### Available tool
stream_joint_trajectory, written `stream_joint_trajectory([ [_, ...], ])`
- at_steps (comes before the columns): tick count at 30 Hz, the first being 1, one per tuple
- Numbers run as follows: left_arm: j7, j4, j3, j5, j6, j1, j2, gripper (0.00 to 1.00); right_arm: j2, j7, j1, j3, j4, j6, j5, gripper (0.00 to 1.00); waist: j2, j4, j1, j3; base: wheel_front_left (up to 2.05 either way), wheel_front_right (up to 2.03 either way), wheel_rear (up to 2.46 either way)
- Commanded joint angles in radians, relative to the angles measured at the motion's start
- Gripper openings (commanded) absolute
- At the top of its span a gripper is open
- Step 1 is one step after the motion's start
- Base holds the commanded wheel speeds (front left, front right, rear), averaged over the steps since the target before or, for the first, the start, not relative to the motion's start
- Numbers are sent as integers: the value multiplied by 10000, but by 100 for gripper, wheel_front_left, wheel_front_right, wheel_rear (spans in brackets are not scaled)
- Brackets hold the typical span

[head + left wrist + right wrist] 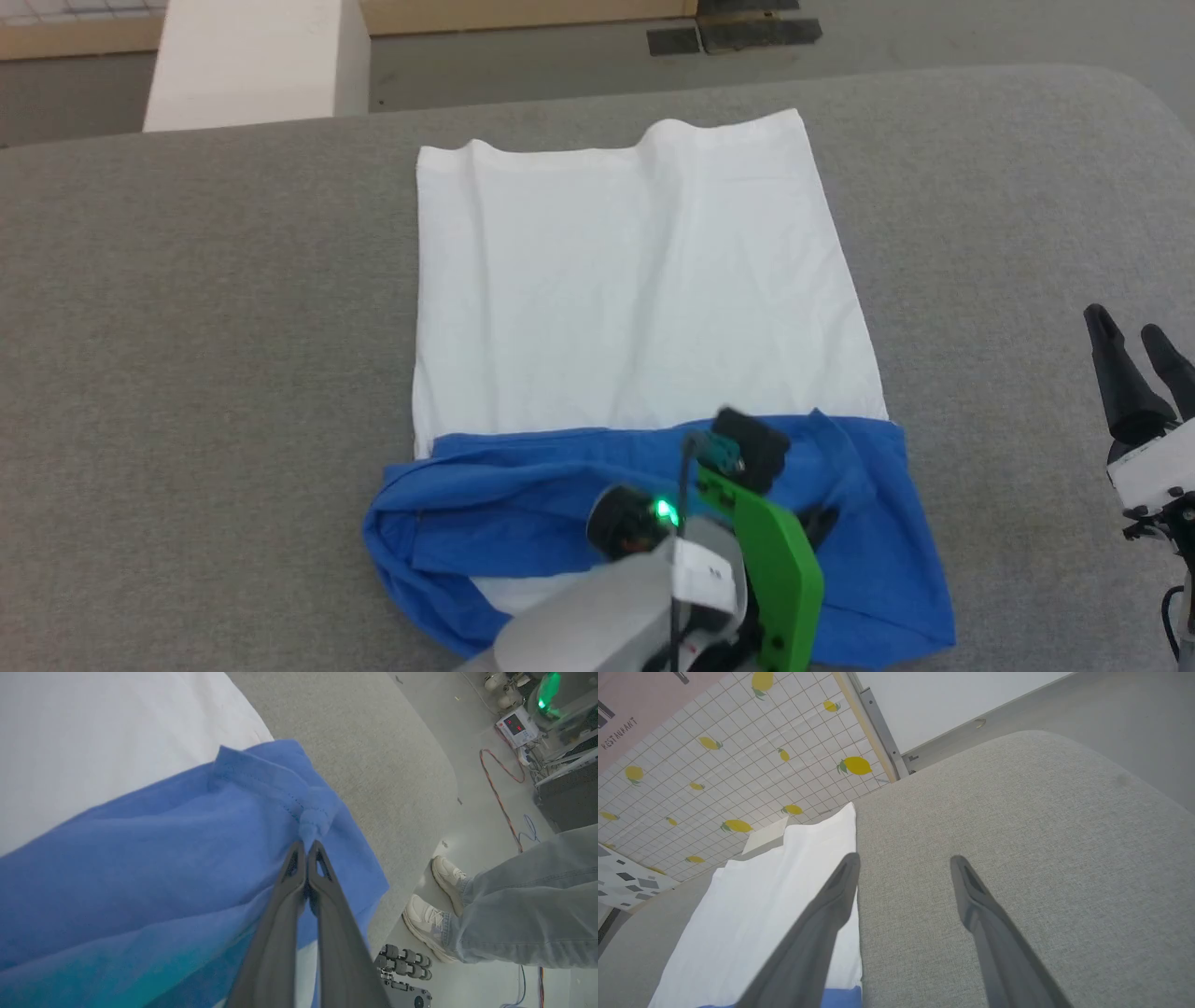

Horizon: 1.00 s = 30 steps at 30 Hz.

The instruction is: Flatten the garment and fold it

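Garment (pixel 635 299) lies spread on a grey padded table (pixel 187 327), its white body stretched away from the robot toward the far edge with a few soft creases running through it. At the near end, a rumpled band of royal-blue fabric (pixel 523 504) crosses the full width of the cloth, with a sliver of white showing under its near edge.

Robot's left gripper (pixel 820 525) reaches over the right part of that blue band, its wrist carrying a bright green plate (pixel 775 569) and a small green light (pixel 665 511). Seen from the left wrist, the left gripper (pixel 306 847) has its two dark fingers pressed together on a small bunched knot of blue cloth (pixel 314 821) along a stitched seam, the fabric (pixel 163 858) drawn into folds around the pinch.

Right gripper (pixel 1127 327) sits well off to the right of the shirt, over bare grey padding, fingers pointing away from the robot. From its own wrist camera, the right gripper (pixel 905 861) stands wide apart with nothing between the fingers; the garment's white edge (pixel 775 905) lies just past its left finger.

Beside the table's corner, a person in pale jeans (pixel 523 905) and light sneakers (pixel 430 919) stands on the floor. A wall papered with lemons (pixel 714 765) rises beyond the table's far end.
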Motion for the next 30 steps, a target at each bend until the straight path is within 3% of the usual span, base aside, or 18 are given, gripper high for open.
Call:
stream_joint_trajectory([
  [1, 65, 307, -369, -219, -32, -148, 10, 0, -29, -110, -30, 6, 51, -13, 89, 100, -1, -213, 1, 239, 0, 0, 0],
  [4, 352, 832, -1009, -620, -43, -191, 9, 0, -62, -164, -49, 23, 109, -13, 140, 100, -1, -247, 1, 320, 0, 0, 0],
  [5, 408, 936, -1113, -815, -51, -218, 9, 38, -73, -182, -61, 27, 131, -13, 155, 100, -1, -253, 1, 340, 0, 0, 0],
  [6, 409, 990, -1175, -924, -56, -284, 9, 100, -82, -197, -75, 21, 148, -13, 166, 100, -1, -248, 1, 353, 0, 0, 0],
  [11, 293, 831, -886, -1931, -67, -888, 9, 100, -136, -236, -134, -22, 225, -13, 152, 100, -1, -51, 1, 242, 0, 0, 0],
  [17, -967, 646, 933, -2905, 29, -1806, 45, 100, -171, -167, -114, 63, 211, -13, 82, 100, -1, 244, 1, -50, 0, 0, 0],
  [21, -2514, 870, 2220, -2651, 248, -2158, 805, 100, -198, -59, -188, 288, 186, -13, 51, 100, -1, 325, 1, -146, 0, 0, 0],
  [24, -3973, 970, 2666, -1775, 481, -2186, 1748, 100, -215, 38, -254, 457, 171, -13, 17, 100, -1, 390, 1, -134, 0, 0, 0],
  [30, -4696, 607, 3524, -152, 1221, -1305, 2940, 100, -278, 300, -476, 579, 128, -13, 40, 100, -1, 610, 1, 211, 0, 0, 0],
])
